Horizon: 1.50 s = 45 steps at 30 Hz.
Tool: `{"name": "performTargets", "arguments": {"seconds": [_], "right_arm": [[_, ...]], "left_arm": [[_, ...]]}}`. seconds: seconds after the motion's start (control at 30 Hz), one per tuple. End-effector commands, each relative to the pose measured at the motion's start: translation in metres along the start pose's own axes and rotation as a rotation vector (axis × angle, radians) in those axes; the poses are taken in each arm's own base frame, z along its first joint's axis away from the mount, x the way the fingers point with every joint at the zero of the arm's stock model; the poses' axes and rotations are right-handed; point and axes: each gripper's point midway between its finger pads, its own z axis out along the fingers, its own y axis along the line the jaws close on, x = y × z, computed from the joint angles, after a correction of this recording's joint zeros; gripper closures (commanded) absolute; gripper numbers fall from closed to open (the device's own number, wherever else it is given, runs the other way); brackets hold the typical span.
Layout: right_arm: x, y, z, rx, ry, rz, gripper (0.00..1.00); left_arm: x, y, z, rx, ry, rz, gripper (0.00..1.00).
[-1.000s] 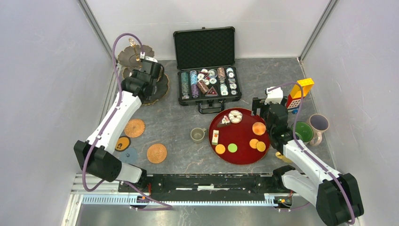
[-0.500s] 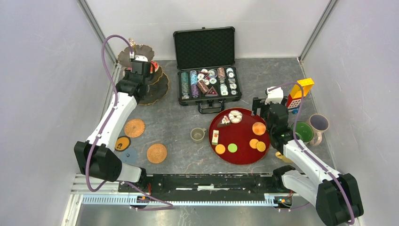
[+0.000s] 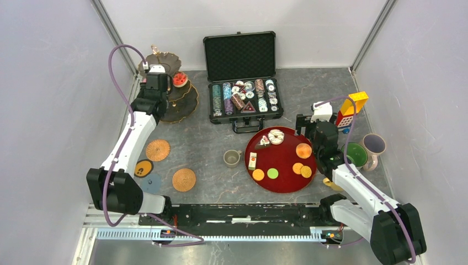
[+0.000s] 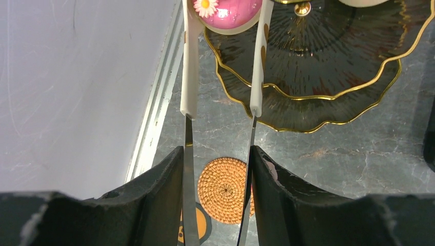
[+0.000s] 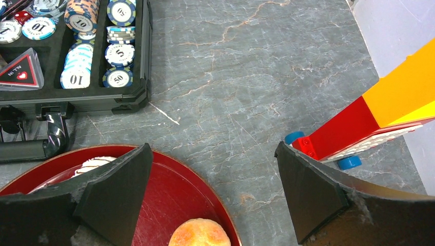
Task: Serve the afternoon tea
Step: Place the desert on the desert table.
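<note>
My left gripper point(image 3: 156, 81) point(image 4: 218, 154) is shut on metal tongs point(image 4: 188, 77) with white tips. The tips stand on either side of a pink frosted donut point(image 4: 225, 10) point(image 3: 179, 79) at the dark scalloped three-tier stand point(image 3: 177, 107) point(image 4: 328, 82). My right gripper point(image 3: 313, 135) point(image 5: 213, 148) is open and empty over the right rim of the red tray point(image 3: 284, 185) point(image 5: 169, 205), above a large orange round point(image 3: 303, 150) point(image 5: 200, 233). The tray also holds a white donut point(image 3: 276, 136), cake slices point(image 3: 253, 160), small orange rounds point(image 3: 298, 168) and a green round point(image 3: 272, 173).
An olive mug point(image 3: 232, 158) stands left of the tray; a green mug point(image 3: 356, 154) and a grey mug point(image 3: 374, 144) stand to its right. The open poker chip case point(image 3: 243, 99) is at the back centre, the block tower point(image 3: 350, 110) at the right. Woven coasters point(image 3: 158, 149) point(image 3: 184, 179) lie at the left.
My left arm has swung back and to the left along the stand with the tongs; the red-topped round cake now shows beside it on the stand. The right arm has not moved.
</note>
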Motion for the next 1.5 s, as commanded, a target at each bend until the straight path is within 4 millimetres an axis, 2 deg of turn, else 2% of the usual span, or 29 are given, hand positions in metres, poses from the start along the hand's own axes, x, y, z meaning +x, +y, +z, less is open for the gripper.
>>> {"name": "performTargets", "arguments": {"seconds": [0.0, 0.2, 0.5, 0.73, 1.0, 1.13, 1.47], "right_arm": [[-0.019, 0.0, 0.002, -0.004, -0.056, 0.033, 0.02], [-0.019, 0.0, 0.002, -0.003, -0.056, 0.034, 0.02], [-0.017, 0.001, 0.003, -0.009, -0.054, 0.037, 0.02], [-0.017, 0.004, 0.004, -0.02, -0.048, 0.037, 0.02], [-0.018, 0.002, 0.003, -0.02, -0.054, 0.039, 0.02], [-0.018, 0.002, 0.003, -0.018, -0.053, 0.037, 0.02], [-0.019, 0.0, 0.002, -0.014, -0.057, 0.038, 0.02]], "left_arm": [[-0.042, 0.003, -0.004, 0.025, -0.133, -0.106, 0.63], [-0.05, -0.006, 0.01, 0.054, -0.139, -0.133, 0.62], [-0.042, -0.004, 0.031, 0.055, -0.122, -0.177, 0.6], [-0.036, -0.016, 0.045, 0.1, -0.116, -0.165, 0.57], [-0.033, -0.013, 0.046, 0.086, -0.105, -0.16, 0.49], [-0.026, -0.01, 0.045, 0.072, -0.094, -0.161, 0.42], [-0.02, -0.004, 0.034, 0.066, -0.106, -0.18, 0.39]]}}
